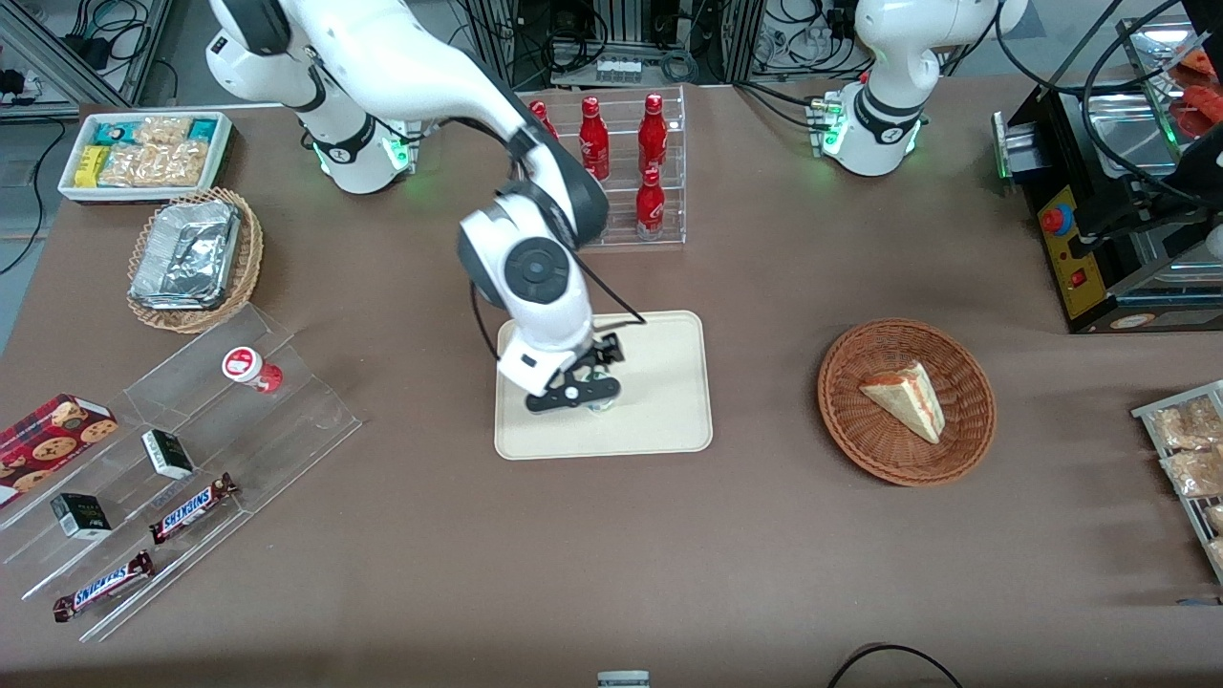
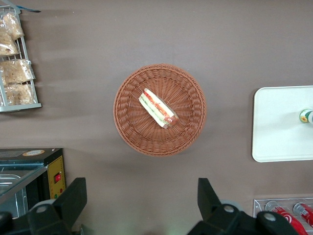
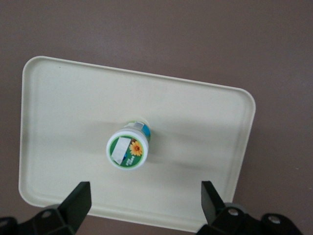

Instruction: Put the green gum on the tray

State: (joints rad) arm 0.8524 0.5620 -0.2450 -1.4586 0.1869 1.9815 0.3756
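The green gum (image 3: 127,146) stands upright on the cream tray (image 3: 195,122), near its middle, lid toward the wrist camera. My right gripper (image 3: 145,193) hangs open above the tray; the two black fingers (image 3: 80,196) are spread wide and hold nothing, and the bottle stands apart from them. In the front view the gripper (image 1: 585,387) hovers well above the tray (image 1: 659,382) and covers most of the gum. The left wrist view shows the gum (image 2: 306,116) at the edge of the picture.
A red-lidded bottle (image 1: 250,368) stands on the clear stepped stand (image 1: 191,430) with snack bars, toward the working arm's end. A rack of red bottles (image 1: 635,172) stands farther back. A wicker basket with a sandwich (image 1: 906,401) sits toward the parked arm's end.
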